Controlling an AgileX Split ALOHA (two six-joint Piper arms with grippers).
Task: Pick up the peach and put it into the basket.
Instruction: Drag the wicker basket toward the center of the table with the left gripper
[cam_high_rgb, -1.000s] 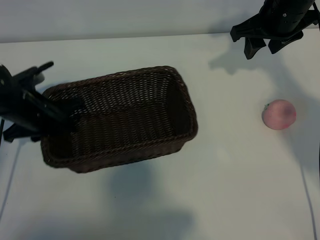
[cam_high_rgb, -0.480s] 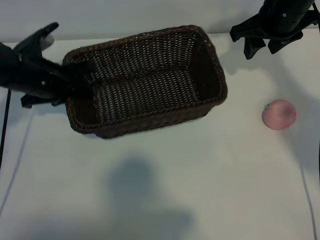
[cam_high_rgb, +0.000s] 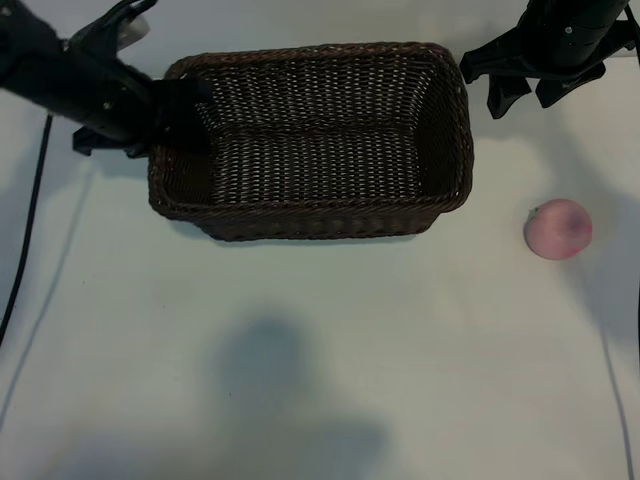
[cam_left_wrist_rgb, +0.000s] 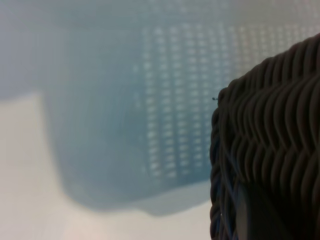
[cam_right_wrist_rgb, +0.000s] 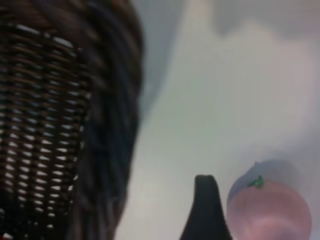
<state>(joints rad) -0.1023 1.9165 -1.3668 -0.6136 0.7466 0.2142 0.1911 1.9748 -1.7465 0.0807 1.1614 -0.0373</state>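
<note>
Basket (cam_high_rgb: 318, 140) is hanging off the surface (cam_high_rgb: 320, 360), left hand (cam_high_rgb: 172, 112) pinching its end wall, perhaps to bring it nearer the peach (cam_high_rgb: 558, 229) lying below the spread right hand (cam_high_rgb: 527, 97).

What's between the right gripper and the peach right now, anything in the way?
Nothing visible. The right gripper hangs with jaws open, and only bare table lies between it and the peach. The basket sits off to the side, gripped at its far end by the left gripper.
</note>
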